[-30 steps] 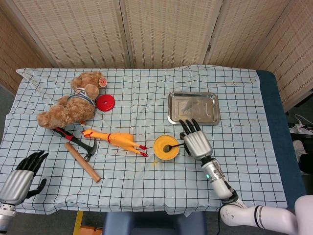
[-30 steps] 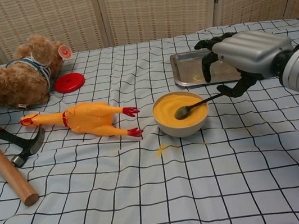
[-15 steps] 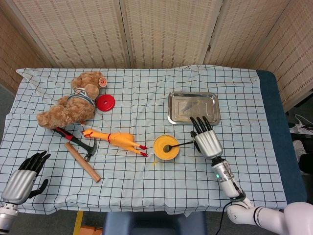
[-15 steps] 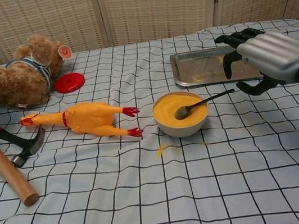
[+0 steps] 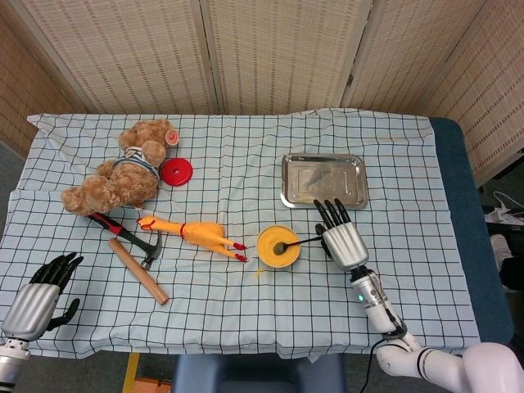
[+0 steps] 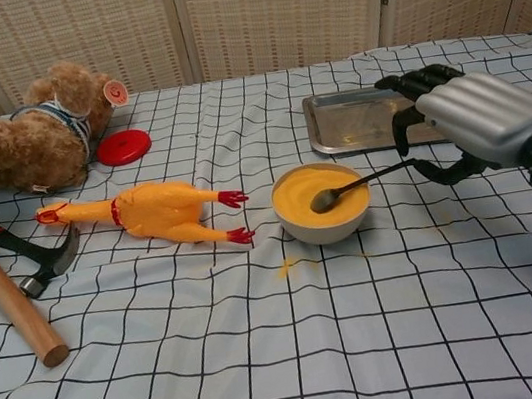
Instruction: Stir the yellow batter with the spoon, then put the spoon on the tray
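Near the middle of the table (image 5: 393,270), a little toward the front edge, stood the bowl of yellow batter (image 5: 277,246), its rim pale in the chest view (image 6: 322,203). The spoon (image 5: 296,242) lay with its head in the batter and its handle resting on the bowl's right rim, pointing out toward the right edge (image 6: 363,182). The right hand (image 5: 341,237) was just beside the free end of the handle, back upward, its dark fingers (image 6: 408,86) spread apart and curved downward; in the chest view (image 6: 466,122) the thumb curled under near the handle tip, but whether it touched the spoon could not be told, and nothing was clamped. The tray (image 5: 323,180) sat behind the hand, toward the far right of the table, shiny and bare (image 6: 359,116). A small yellow smear (image 6: 288,268) marked the checked cloth just in front of the bowl.

At the front left corner the left hand (image 5: 37,296) hung low beside the table edge, fingers apart and holding nothing. A rubber chicken (image 5: 192,232) lay left of the bowl, then a hammer (image 5: 131,255), a teddy bear (image 5: 119,169) and a red lid (image 5: 176,171) toward the far left.
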`<state>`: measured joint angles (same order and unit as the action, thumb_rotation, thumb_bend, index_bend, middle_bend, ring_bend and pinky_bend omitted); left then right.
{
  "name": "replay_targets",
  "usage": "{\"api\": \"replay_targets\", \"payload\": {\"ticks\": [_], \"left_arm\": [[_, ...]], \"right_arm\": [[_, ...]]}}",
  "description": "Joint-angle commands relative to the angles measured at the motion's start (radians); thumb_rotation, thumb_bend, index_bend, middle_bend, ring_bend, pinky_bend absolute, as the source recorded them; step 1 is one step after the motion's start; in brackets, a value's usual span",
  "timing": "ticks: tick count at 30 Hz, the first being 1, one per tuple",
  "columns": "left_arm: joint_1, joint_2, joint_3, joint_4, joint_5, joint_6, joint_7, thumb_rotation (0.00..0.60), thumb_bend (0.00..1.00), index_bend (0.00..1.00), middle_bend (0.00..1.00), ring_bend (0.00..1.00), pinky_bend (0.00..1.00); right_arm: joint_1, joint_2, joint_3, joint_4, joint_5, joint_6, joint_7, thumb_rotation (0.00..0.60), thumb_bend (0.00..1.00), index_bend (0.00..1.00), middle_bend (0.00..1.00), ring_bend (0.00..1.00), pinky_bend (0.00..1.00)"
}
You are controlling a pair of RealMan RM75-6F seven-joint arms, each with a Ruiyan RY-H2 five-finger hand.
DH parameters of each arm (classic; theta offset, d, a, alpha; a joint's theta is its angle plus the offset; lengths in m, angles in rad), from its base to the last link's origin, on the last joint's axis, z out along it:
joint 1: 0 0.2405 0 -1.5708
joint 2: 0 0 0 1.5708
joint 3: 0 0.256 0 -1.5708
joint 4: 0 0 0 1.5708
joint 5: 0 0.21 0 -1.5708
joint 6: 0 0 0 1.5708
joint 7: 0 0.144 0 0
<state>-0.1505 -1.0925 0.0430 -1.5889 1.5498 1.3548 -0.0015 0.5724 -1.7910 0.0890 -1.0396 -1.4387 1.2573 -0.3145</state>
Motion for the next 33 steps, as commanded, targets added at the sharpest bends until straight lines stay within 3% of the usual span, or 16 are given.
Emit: {"api": "replay_targets", "payload": {"ticks": [1,22,29,33], "left_arm": [[-0.001,0.000,-0.001,0.000,-0.001,-0.001,0.000,0.600,0.44,0.00,0.00,0.00,0.14],[-0.001,0.003,0.002,-0.001,-0.001,-0.004,-0.005,0.600,0.44,0.00,0.00,0.00,0.14],[-0.002,0.002,0.000,0.001,-0.003,-0.004,-0.005,0.600,0.44,0.00,0.00,0.00,0.14],[-0.002,0.002,0.000,0.001,-0.001,-0.003,-0.007,0.600,0.44,0.00,0.00,0.00,0.14]], "right_arm": [[-0.001,-0.001,0.003,0.001,0.000,-0.006,-0.003,0.600,0.34,0.49,0.00,0.00,0.00],[-0.009,-0.018,0.018,0.009,-0.015,-0.012,-0.010,0.600,0.34,0.57,0.00,0.00,0.00],[-0.008,-0.009,0.024,-0.005,-0.015,-0.020,-0.026,0.600,0.35,0.63,0.00,0.00,0.00],[-0.004,0.010,0.034,-0.044,-0.001,-0.043,-0.038,0.600,0.36,0.72,0.00,0.00,0.00]]}}
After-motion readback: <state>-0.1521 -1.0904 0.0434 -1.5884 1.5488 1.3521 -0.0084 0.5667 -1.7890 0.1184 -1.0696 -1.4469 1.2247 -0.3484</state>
